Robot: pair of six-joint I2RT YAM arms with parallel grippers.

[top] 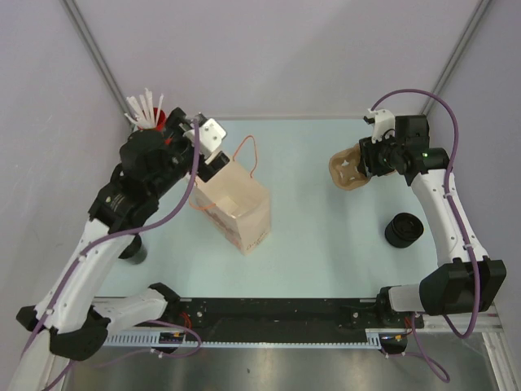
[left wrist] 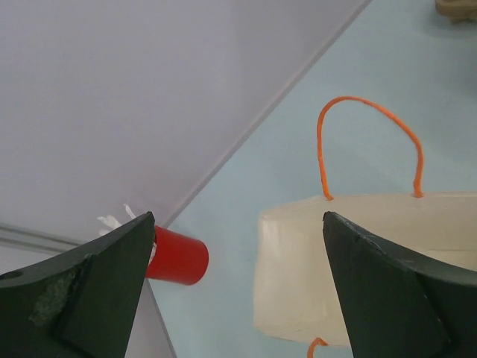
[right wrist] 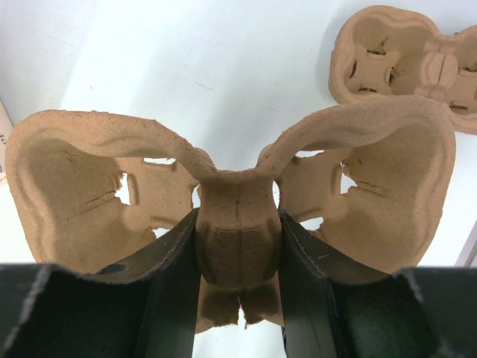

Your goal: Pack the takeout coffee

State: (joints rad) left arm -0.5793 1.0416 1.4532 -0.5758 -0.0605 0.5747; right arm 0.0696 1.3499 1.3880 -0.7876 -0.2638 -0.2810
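Note:
The takeout coffee [top: 134, 249], a small dark cup, stands at the left of the table, mostly hidden under my left arm. A tan paper bag [top: 234, 201] with orange handles stands open-topped in the middle left. My left gripper [top: 216, 165] hovers at the bag's far rim. In the left wrist view it [left wrist: 238, 216] is open and holds nothing, with the bag [left wrist: 358, 261] below it. My right gripper [right wrist: 238, 224] is shut on the middle post of a brown pulp cup carrier [right wrist: 358, 171], held above the table at the far right [top: 347, 169].
A red cup of white straws [top: 153, 116] stands at the back left corner, seen again in the left wrist view [left wrist: 177, 258]. A squat black round piece [top: 403, 230] sits at the right. A second pulp carrier [right wrist: 402, 63] lies on the table beyond the held one.

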